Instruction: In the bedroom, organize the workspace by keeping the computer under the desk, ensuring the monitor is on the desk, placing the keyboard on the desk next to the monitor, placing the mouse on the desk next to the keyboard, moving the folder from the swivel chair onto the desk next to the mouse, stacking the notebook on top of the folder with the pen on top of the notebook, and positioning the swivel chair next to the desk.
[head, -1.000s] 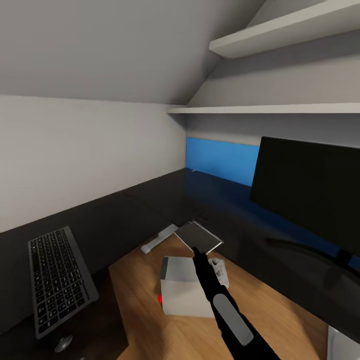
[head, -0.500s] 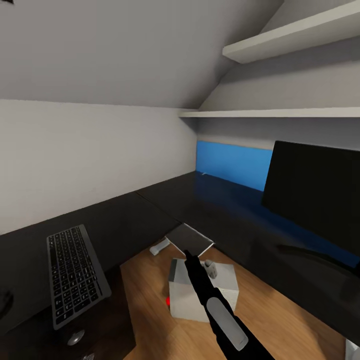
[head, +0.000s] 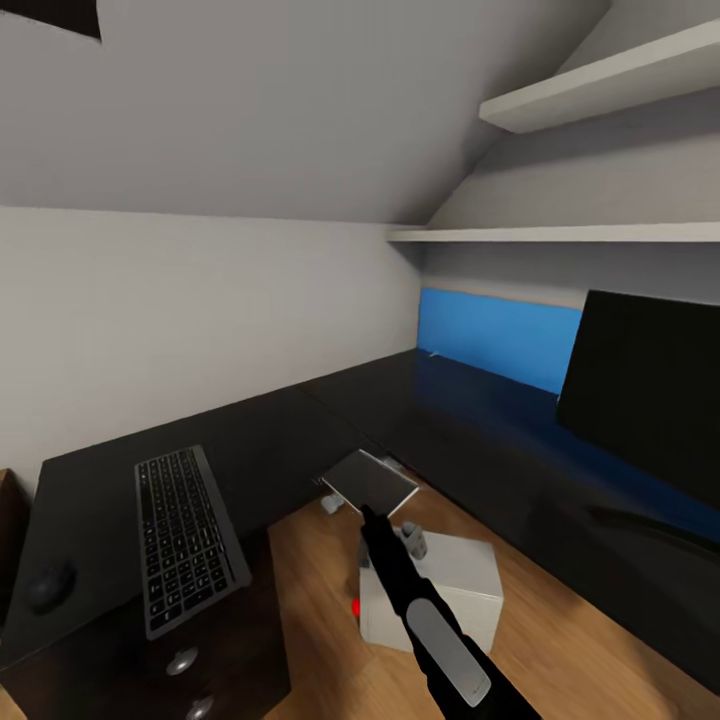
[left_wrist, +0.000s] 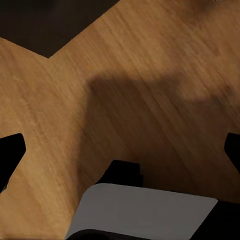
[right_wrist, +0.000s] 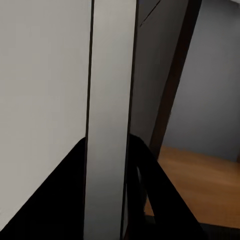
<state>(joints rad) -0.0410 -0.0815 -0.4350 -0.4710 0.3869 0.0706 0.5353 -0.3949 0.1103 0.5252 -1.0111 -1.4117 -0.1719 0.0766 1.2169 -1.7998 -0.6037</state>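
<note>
The black desk (head: 300, 430) runs in an L along the wall. On its left part the keyboard (head: 187, 540) lies flat, with the dark mouse (head: 50, 585) just left of it. At the right stands the monitor (head: 650, 385). A bright blue flat panel is fixed along the back wall. The computer (head: 445, 590) sits on the wood floor in the desk's inner corner. Over it my right gripper (head: 368, 512) is shut on a thin grey slab (head: 370, 480) (right_wrist: 110, 125), seemingly the notebook. My left gripper (left_wrist: 120, 150) is open above the floor.
Two white wall shelves (head: 600, 85) hang over the monitor under the sloping ceiling. Drawers with silver knobs (head: 182, 660) sit below the keyboard. Small pale objects (head: 412, 540) lie on the floor (head: 310, 600) by the computer. A grey rounded panel (left_wrist: 145, 212) shows in the left wrist view.
The whole head view has swung left, so the desk, monitor and computer slid right and the mouse came into view. The right gripper keeps its hold on the grey slab.
</note>
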